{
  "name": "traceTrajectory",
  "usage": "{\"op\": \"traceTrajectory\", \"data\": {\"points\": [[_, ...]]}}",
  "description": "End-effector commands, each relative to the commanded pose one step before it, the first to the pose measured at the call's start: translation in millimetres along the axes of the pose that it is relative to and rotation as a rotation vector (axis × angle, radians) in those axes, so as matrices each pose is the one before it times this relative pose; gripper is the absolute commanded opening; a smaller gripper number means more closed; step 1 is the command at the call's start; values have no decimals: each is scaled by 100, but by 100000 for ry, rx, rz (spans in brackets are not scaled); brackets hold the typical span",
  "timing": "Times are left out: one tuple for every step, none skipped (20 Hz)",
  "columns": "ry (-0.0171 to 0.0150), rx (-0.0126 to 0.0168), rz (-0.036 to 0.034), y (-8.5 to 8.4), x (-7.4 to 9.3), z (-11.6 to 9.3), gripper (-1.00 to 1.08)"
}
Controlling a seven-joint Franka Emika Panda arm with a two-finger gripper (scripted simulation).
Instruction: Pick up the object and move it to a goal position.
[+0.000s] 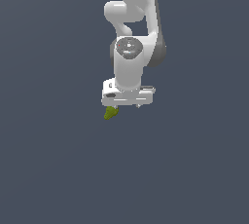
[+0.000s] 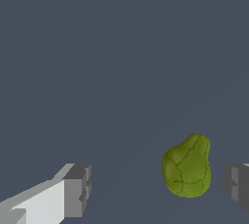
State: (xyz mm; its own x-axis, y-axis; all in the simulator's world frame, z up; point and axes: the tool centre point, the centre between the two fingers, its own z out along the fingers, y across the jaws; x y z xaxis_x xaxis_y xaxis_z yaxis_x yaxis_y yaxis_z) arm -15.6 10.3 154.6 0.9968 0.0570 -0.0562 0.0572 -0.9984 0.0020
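Note:
The object (image 1: 111, 113) is a small olive-green lumpy chunk with cracked facets, sitting just under the white hand on the exterior view's left side. In the wrist view the object (image 2: 188, 167) lies between the two grey fingers, far closer to one pad (image 2: 237, 185) than to the other pad (image 2: 78, 191). Neither pad touches it. My gripper (image 2: 158, 189) is open wide. In the exterior view the gripper (image 1: 125, 105) points straight down from the white arm, and the hand hides most of its fingers.
A plain dark blue-grey surface (image 1: 58, 169) fills both views. The arm's upper links (image 1: 133, 18) rise behind the hand toward the top of the exterior view.

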Motion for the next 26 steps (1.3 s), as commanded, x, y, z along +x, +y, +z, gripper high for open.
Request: {"op": "traceTrajectory", "data": {"points": [[0, 0, 0, 1, 0, 0, 100], [69, -10, 69, 32, 22, -50, 100], [214, -26, 221, 106, 60, -154, 100], [345, -44, 349, 170, 99, -249, 100], [476, -63, 467, 234, 137, -346, 100], [600, -84, 557, 295, 174, -440, 100], [615, -93, 516, 301, 181, -458, 100], [472, -78, 331, 229, 142, -359, 100], [319, -58, 154, 153, 103, -251, 100], [178, -37, 11, 83, 61, -149, 100], [45, -14, -85, 14, 17, -46, 100], [-77, 13, -59, -37, -18, 56, 100], [-68, 21, 118, -21, -33, 70, 100], [-35, 23, 282, -8, -29, 61, 100], [-7, 27, 473, 22, -27, 55, 100], [14, 31, 647, 39, -29, 56, 100], [26, 38, 822, 55, -35, 65, 100], [26, 46, 987, 64, -43, 82, 100], [18, 55, 1148, 69, -54, 105, 100], [11, 64, 1307, 76, -64, 126, 100], [7, 71, 1463, 85, -73, 145, 100], [8, 76, 1611, 95, -80, 159, 100], [12, 81, 1767, 108, -85, 170, 100], [17, 86, 1932, 122, -90, 182, 100], [19, 90, 2092, 135, -96, 195, 100], [19, 94, 2261, 149, -102, 210, 100]]}}
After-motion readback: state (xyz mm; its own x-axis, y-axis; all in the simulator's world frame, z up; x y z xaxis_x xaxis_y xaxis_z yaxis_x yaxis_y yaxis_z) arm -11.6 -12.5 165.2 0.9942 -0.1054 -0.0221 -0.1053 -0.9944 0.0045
